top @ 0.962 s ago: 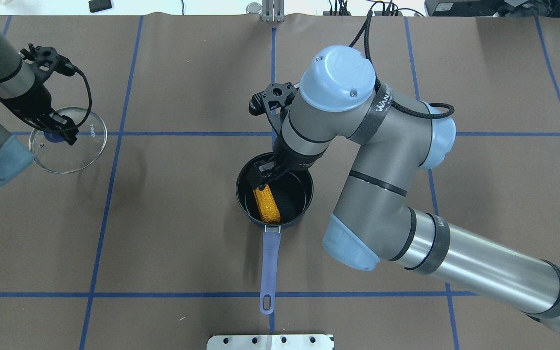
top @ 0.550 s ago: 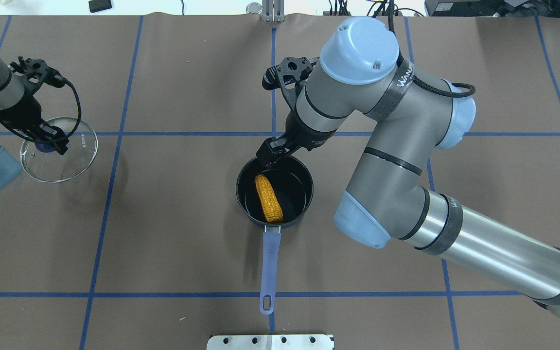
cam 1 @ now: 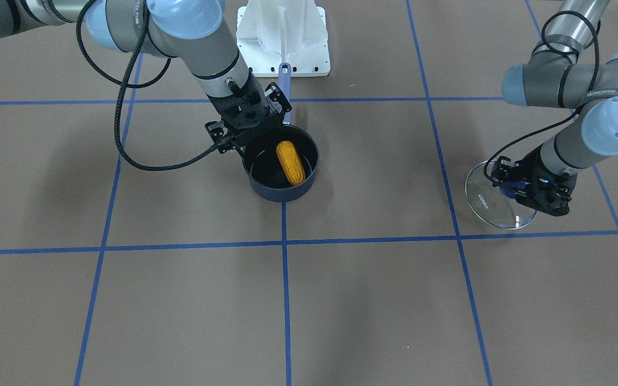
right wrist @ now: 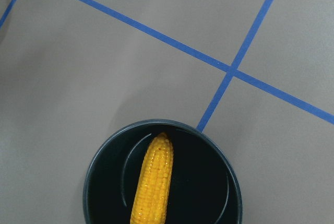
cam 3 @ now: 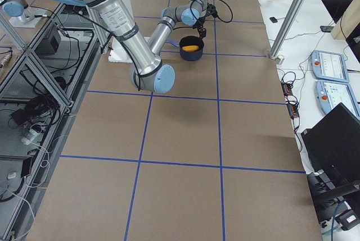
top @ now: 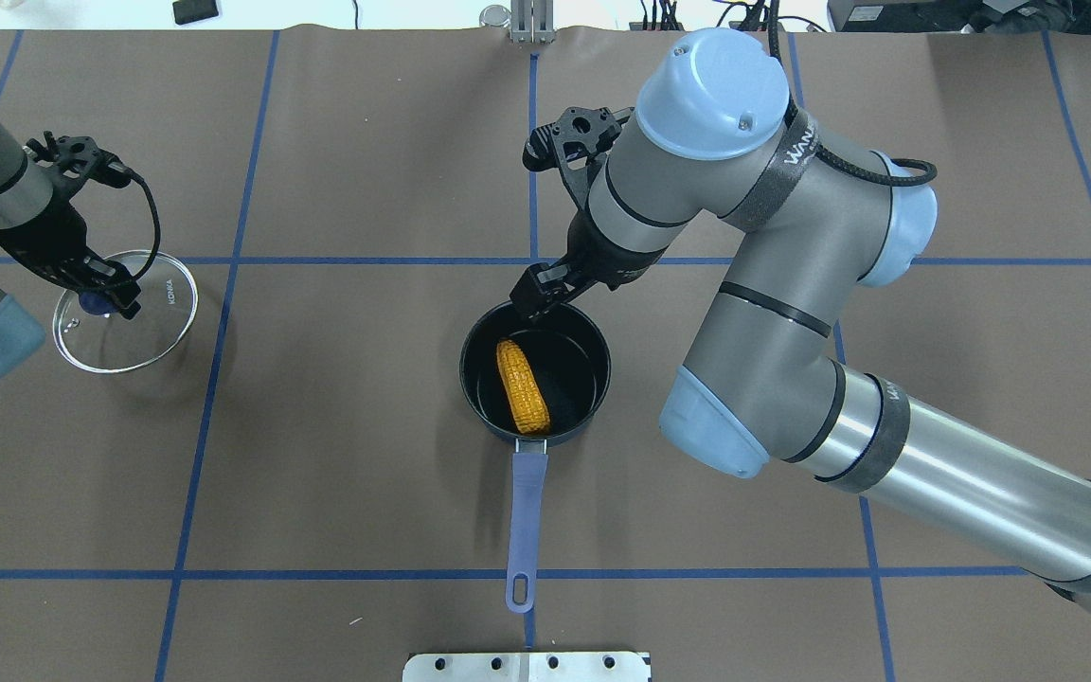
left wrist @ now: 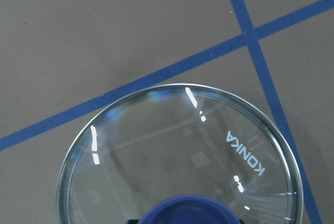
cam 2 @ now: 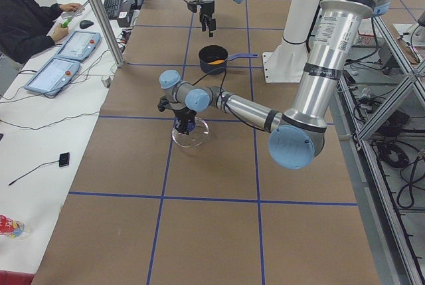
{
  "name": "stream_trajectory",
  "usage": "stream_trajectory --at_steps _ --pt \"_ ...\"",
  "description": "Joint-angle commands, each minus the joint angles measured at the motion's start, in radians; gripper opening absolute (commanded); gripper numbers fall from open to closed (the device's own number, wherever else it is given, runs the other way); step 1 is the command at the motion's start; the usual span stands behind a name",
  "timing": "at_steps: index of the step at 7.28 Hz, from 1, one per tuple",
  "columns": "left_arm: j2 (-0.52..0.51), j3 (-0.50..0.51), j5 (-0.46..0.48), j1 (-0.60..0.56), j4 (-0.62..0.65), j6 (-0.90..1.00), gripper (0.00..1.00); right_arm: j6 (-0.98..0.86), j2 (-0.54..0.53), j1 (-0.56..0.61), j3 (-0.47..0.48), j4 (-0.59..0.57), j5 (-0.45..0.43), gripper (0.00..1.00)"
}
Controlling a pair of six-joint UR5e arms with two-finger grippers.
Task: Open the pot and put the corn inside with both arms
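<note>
The corn (top: 522,386) lies flat inside the pot (top: 576,365), on the 9 o'clock side of the black floor as seen from over the robot's shoulders. Its narrow tip is toward 12 o'clock and its thick end is by the handle (top: 525,511), which runs out toward 6 o'clock. The pot stands open in the middle of the brown worktop (top: 356,426). The right pincer (top: 538,296) hangs well above the rim at about 12 o'clock, clear of the cob. It holds nothing, and its fingers look parted, though the arm hides much of them. Well off at 9 o'clock, the left pincer (top: 108,289) is clenched on the blue knob (top: 91,303) of the glass lid (top: 152,327).
</note>
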Motion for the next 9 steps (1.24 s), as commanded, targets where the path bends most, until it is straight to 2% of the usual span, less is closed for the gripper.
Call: stream_trajectory --at_steps 1,4,6,7,8,9 --pt "0.000 0.009 -0.006 0.014 -0.003 -0.002 0.56 0.000 -0.006 0.001 0.000 0.000 0.000 1.00" --pt "0.000 0.014 -0.004 0.024 -0.003 0.000 0.60 0.000 -0.009 0.001 0.000 0.000 0.000 1.00" --pt "-0.001 0.022 -0.006 0.034 -0.005 0.000 0.61 0.000 -0.039 0.001 0.000 0.046 -0.001 1.00" --pt "-0.001 0.022 -0.006 0.034 -0.005 0.001 0.69 0.000 -0.050 0.001 0.000 0.063 -0.002 1.00" --pt "-0.001 0.023 -0.004 0.034 -0.014 0.003 0.97 -0.002 -0.050 0.002 0.000 0.063 -0.002 1.00" --pt "-0.001 0.022 -0.006 0.034 -0.017 0.001 0.98 -0.002 -0.050 0.005 0.000 0.063 0.000 1.00"
